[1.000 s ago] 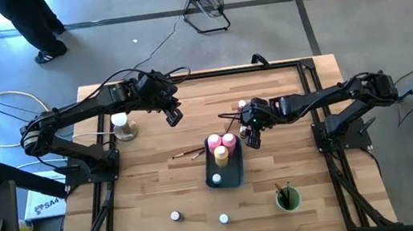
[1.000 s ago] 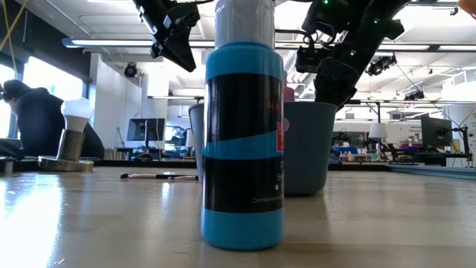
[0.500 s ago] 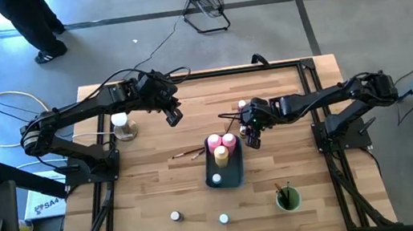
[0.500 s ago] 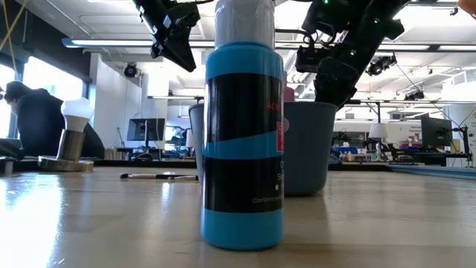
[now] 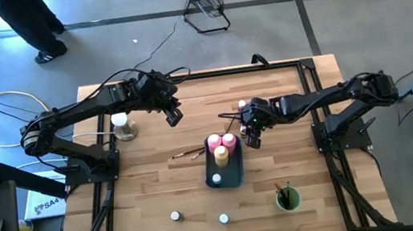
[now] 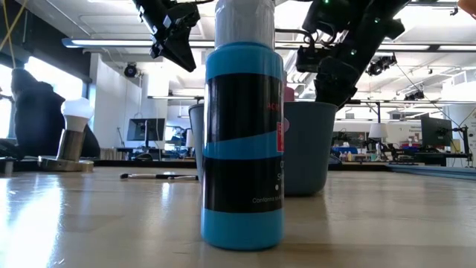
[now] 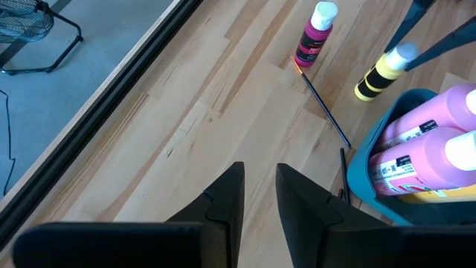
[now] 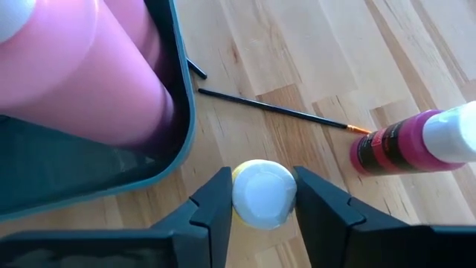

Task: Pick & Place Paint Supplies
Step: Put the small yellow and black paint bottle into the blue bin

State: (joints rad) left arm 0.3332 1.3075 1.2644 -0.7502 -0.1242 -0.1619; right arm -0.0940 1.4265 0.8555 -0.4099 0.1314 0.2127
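A small yellow-and-black bottle with a white cap point(image 8: 264, 193) stands on the table just right of the blue-grey tray point(image 5: 235, 178). My right gripper point(image 5: 252, 135) is shut on it. The tray holds two pink bottles point(image 5: 221, 141), a yellow one point(image 5: 221, 156) and a white-capped jar point(image 5: 216, 179). A magenta bottle point(image 7: 316, 33) stands beyond it, with a thin brush point(image 7: 323, 108) lying alongside. My left gripper point(image 7: 256, 195) hangs high over the table's far left part, slightly open, with nothing between its fingers. My right gripper pinches the bottle's white cap point(image 8: 264, 195) between its two fingers point(image 8: 217, 205), one on each side. The fingers slant down at it from the table's right side. The bottle stands on the table point(image 7: 366, 91) next to the tray's wall.
Two brushes point(image 5: 187, 152) lie left of the tray. Two small capped jars point(image 5: 175, 215) point(image 5: 223, 219) stand near the front edge; one fills the low view as a blue bottle point(image 6: 242, 141). A green cup point(image 5: 287, 199) holds brushes at front right. A white-topped stand point(image 5: 120, 126) sits far left.
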